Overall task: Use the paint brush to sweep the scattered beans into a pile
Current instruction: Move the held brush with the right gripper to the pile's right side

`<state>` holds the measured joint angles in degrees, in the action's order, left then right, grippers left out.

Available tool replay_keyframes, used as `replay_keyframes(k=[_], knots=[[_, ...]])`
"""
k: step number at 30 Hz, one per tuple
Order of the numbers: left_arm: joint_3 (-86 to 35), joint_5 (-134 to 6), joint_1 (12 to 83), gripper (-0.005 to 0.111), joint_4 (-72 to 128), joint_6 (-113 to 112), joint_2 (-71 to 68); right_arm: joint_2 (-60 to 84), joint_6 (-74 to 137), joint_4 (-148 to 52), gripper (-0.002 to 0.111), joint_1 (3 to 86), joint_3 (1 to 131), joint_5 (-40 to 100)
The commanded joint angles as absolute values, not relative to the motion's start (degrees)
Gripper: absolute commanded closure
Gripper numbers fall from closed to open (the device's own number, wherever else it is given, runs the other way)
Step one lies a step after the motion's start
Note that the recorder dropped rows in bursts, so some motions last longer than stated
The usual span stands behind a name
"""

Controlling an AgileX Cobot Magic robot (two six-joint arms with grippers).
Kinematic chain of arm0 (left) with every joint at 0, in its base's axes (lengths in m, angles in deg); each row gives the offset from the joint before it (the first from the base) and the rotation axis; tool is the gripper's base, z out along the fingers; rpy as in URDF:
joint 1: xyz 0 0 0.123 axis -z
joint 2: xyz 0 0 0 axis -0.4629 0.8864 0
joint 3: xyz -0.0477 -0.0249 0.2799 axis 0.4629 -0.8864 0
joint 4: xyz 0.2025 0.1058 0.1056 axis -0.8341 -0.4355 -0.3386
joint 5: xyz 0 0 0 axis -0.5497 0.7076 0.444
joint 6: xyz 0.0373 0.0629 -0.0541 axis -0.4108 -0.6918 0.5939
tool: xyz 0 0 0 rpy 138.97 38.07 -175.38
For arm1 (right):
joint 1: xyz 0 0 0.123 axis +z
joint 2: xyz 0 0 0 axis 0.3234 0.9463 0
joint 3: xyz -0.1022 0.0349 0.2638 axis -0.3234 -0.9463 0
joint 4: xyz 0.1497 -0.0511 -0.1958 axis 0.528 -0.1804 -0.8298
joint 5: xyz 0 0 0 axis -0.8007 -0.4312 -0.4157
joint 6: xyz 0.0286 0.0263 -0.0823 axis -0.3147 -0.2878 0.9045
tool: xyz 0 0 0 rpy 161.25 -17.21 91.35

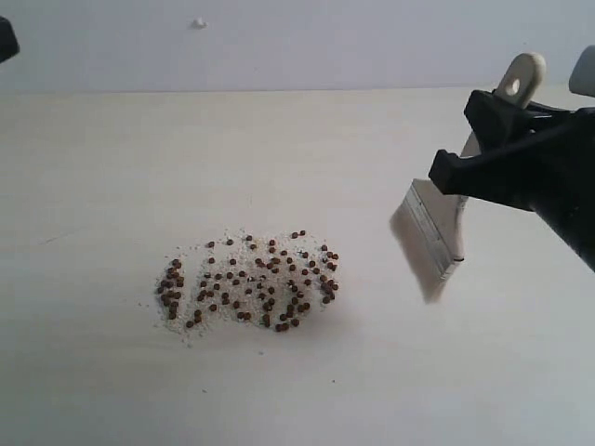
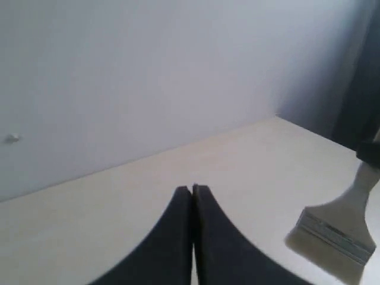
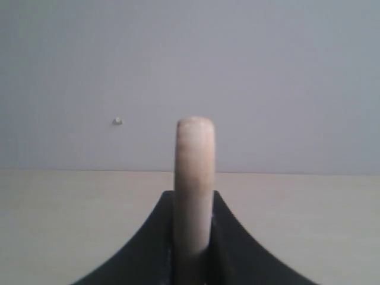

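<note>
The beans lie in a loose reddish-brown patch mingled with white crumbs, left of the middle of the table. The paint brush hangs tilted above the table to the right of the beans, with its pale bristles pointing down and clear of the surface. My right gripper is shut on its white handle, whose holed end sticks up past the fingers. My left gripper is shut on nothing, far from the beans. Only a dark corner of the left arm shows at the exterior view's top left. The brush also appears in the left wrist view.
The pale table runs back to a plain grey wall. A small white knob sits on the wall.
</note>
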<state>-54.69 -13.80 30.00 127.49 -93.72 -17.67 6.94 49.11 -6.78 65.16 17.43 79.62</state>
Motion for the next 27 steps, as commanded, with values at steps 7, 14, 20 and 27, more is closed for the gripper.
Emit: replay_keyframes(k=[7,14,20,27], knots=[[-63.18,-33.96,29.87,0.107,128.1,-84.05,-43.48,7.36,46.45,-15.55,0.108,64.85,17.46,82.48],[-65.79,-45.15,29.87,0.107,128.1,-75.67,-52.97,11.29,45.97,-16.07,0.108,64.85,17.46,84.66],[-64.14,-51.24,29.87,0.107,128.1,-82.05,-51.75,12.03,46.34,-16.19,0.108,64.85,17.46,83.97],[-63.97,-54.14,29.87,0.107,128.1,-81.0,-51.27,12.03,46.47,-16.19,0.108,64.85,17.46,81.58]])
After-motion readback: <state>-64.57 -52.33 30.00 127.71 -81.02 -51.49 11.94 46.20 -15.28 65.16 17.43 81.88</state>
